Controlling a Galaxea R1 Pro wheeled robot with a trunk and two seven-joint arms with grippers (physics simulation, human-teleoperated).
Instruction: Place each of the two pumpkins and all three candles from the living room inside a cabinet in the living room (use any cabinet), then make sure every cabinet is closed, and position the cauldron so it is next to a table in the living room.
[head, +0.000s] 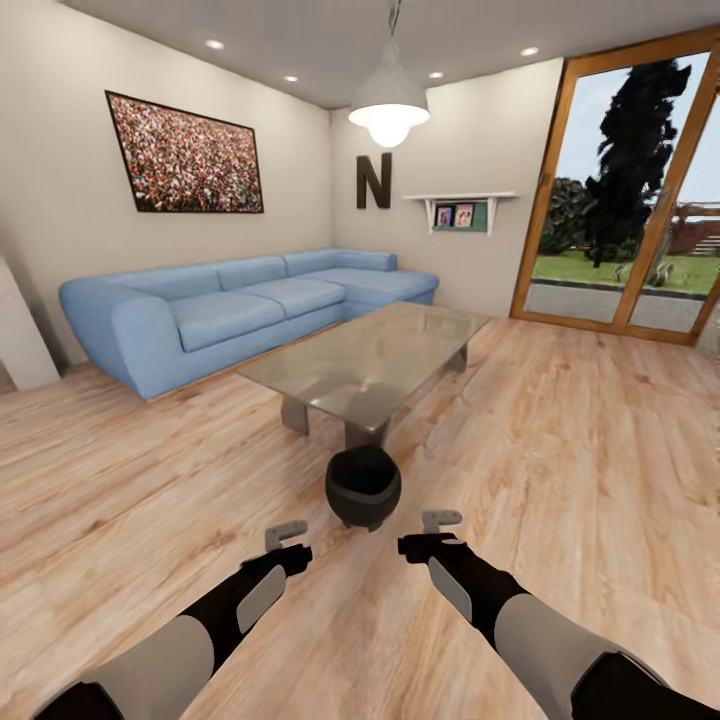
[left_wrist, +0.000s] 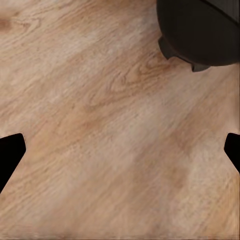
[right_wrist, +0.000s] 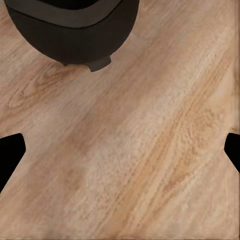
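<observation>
In the head view, the cauldron stands on the light wood floor, just in front of the near end of the glass-topped desk. It is close to the desk's near legs, but I cannot tell if it touches them. It is upright, with its mouth facing up. Both arms reach forward and down toward the floor. The left gripper is just to the left of the cauldron and a little nearer to the robot; the right gripper is just to its right. Both are apart from the pot and hold nothing. From this view I cannot tell how wide the fingers stand. Behind the desk there is a blue corner sofa along the wall, with a framed picture above it. A hanging lamp is lit over the desk, a dark letter N is on the far wall beside a small shelf, and wood-framed glass doors are on the right.

In the left wrist view, the two dark fingertips are spread wide at the picture's edges, with bare floor between them. The cauldron's round belly and two small feet show in a corner, apart from the fingers.

In the right wrist view, the fingertips are also spread wide over the floor. The cauldron shows beyond them, standing on its feet, and it is not touched.
</observation>
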